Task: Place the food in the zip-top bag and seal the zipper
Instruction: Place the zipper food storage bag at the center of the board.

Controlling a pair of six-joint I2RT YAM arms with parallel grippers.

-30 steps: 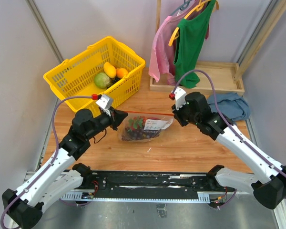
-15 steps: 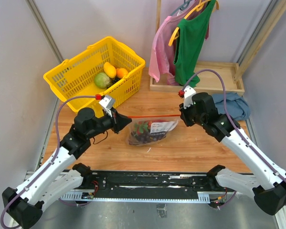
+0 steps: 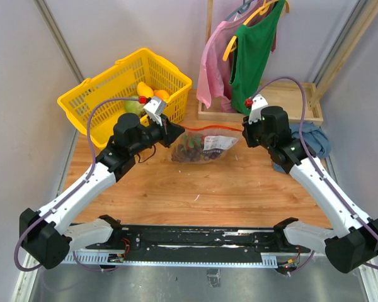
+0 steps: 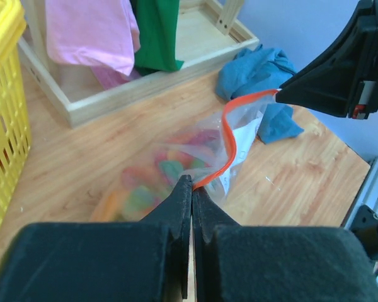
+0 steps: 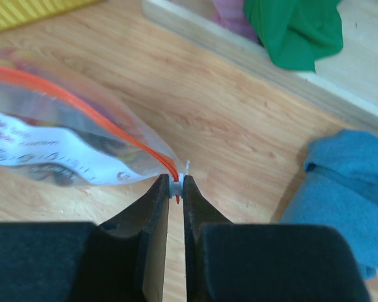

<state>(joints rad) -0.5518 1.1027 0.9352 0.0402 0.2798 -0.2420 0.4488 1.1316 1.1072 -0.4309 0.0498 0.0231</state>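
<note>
The clear zip-top bag (image 3: pixel 205 146) hangs between both grippers above the wooden table, with dark purple, red and green food (image 3: pixel 190 148) inside and a white label. Its red-orange zipper (image 3: pixel 211 128) runs along the top edge. My left gripper (image 3: pixel 174 132) is shut on the zipper's left end; in the left wrist view the strip (image 4: pixel 230 141) leaves its tips (image 4: pixel 192 184). My right gripper (image 3: pixel 244 131) is shut on the zipper's right end, pinching the small white slider (image 5: pixel 176 186); the bag (image 5: pixel 63 135) spreads left of it.
A yellow basket (image 3: pixel 107 94) with more toy produce stands at the back left, close behind the left gripper. A wooden tray (image 3: pixel 290 104) with hanging pink and green clothes is at the back. A blue cloth (image 3: pixel 309 139) lies beside the right arm.
Both grippers have lifted the bag and carried it toward the back of the table. The zipper now sags slightly between them instead of being stretched straight.
</note>
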